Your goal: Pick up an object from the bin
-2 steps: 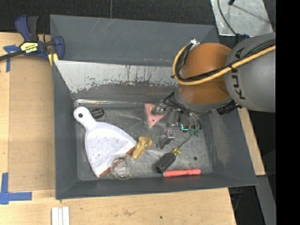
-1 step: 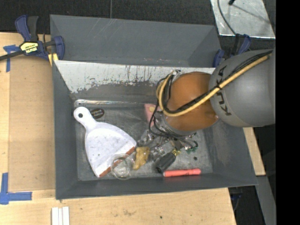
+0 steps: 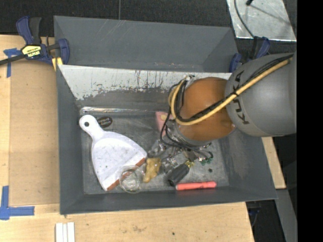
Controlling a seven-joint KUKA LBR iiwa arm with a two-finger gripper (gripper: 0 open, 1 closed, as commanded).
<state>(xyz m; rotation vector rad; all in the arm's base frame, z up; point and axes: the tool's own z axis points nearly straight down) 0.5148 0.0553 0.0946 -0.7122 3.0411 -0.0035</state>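
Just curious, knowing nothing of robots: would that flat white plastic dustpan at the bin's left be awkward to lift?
Probably light and stiff: the white plastic dustpan looks thin-walled. Its broad scoop seems wide for a pinch, so the round-ended handle may suit better. Lying flat, it should slide rather than roll.

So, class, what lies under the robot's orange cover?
A pink thing peeks out left of the orange cover; small dark bits heap at its lower edge. Directly beneath is hidden.
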